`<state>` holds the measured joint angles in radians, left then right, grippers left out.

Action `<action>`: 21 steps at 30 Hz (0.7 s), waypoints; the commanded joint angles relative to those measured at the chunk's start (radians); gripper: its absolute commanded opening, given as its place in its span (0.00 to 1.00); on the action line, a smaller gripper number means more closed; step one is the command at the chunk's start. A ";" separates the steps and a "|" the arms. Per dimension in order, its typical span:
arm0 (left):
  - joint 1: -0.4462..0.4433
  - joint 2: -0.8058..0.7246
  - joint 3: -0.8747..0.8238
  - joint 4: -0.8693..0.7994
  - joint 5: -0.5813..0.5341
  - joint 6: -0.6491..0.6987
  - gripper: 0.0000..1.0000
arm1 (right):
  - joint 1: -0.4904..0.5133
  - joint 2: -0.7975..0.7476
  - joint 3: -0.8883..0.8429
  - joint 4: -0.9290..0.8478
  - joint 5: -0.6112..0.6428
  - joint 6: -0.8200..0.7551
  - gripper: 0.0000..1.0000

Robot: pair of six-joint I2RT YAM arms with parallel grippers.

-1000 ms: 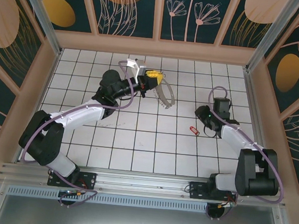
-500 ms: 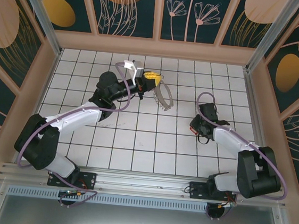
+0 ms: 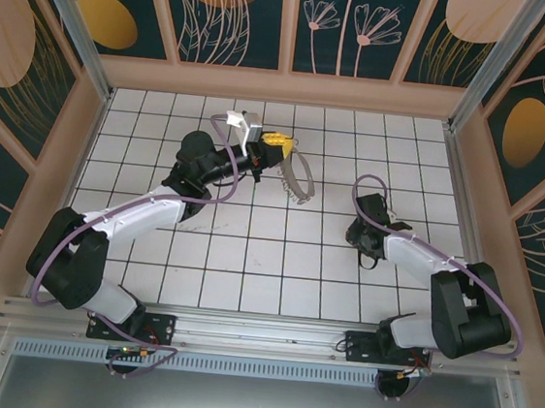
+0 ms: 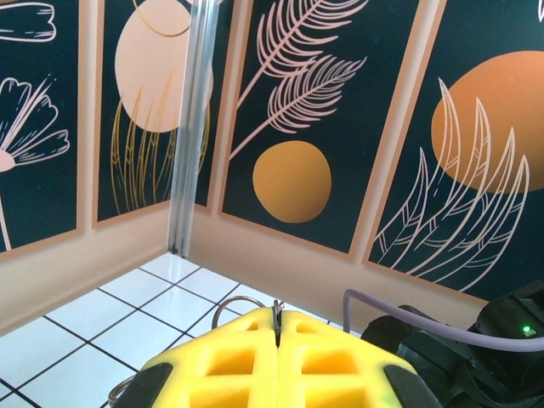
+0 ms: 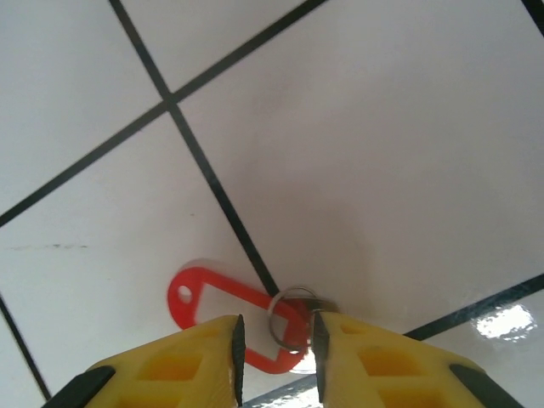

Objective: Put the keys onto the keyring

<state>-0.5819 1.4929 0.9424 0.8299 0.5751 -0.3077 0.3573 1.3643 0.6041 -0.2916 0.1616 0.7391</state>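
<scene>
My left gripper [image 3: 277, 139] is raised over the far middle of the table, shut on a large wire keyring [image 3: 310, 176] that hangs to its right with keys at its lower end. In the left wrist view the yellow fingers [image 4: 229, 357] press together on the thin wire [image 4: 277, 308]. My right gripper [image 3: 363, 235] is low over the tiles at centre right. In the right wrist view it [image 5: 276, 340] stands open, astride a small metal ring [image 5: 289, 316] joined to a red key tag [image 5: 212, 299] lying flat on the tile.
The white tiled table [image 3: 247, 260] is boxed in by wooden walls with dark floral panels [image 3: 243, 16]. A metal post [image 4: 189, 127] stands in the far corner. A purple cable [image 4: 425, 310] and the right arm's body show in the left wrist view.
My right gripper has moved toward the near edge and down over the red tag, which the top view no longer shows. My left wrist turned slightly a second ago and has since held still.
</scene>
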 commanded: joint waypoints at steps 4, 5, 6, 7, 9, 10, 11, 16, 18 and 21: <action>-0.004 -0.025 0.005 0.041 0.027 0.005 0.00 | 0.010 0.014 -0.022 -0.021 0.032 0.026 0.27; -0.003 -0.024 0.004 0.042 0.028 0.004 0.00 | 0.009 0.017 -0.024 -0.020 0.033 0.026 0.26; -0.003 -0.024 0.005 0.043 0.031 0.005 0.00 | 0.010 0.019 -0.026 -0.016 0.034 0.028 0.26; -0.003 -0.024 0.004 0.043 0.031 0.003 0.00 | 0.010 0.022 -0.027 -0.013 0.036 0.027 0.25; -0.003 -0.023 0.004 0.043 0.031 0.004 0.00 | 0.009 0.028 -0.027 -0.008 0.039 0.026 0.24; -0.003 -0.023 0.006 0.043 0.031 0.005 0.00 | 0.010 0.031 -0.027 -0.005 0.038 0.025 0.23; -0.004 -0.022 0.006 0.043 0.034 0.004 0.00 | 0.010 0.035 -0.026 -0.002 0.039 0.023 0.21; -0.004 -0.015 0.011 0.044 0.038 0.000 0.00 | 0.009 0.033 -0.021 -0.006 0.043 0.012 0.09; -0.004 -0.011 0.013 0.047 0.039 -0.004 0.00 | 0.010 0.019 -0.015 -0.015 0.047 0.003 0.03; -0.004 -0.008 0.015 0.047 0.042 -0.007 0.00 | 0.009 -0.021 -0.001 -0.029 0.052 -0.021 0.00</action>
<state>-0.5819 1.4929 0.9424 0.8299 0.5968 -0.3080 0.3618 1.3766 0.5934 -0.2779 0.1905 0.7380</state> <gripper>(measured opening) 0.059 0.052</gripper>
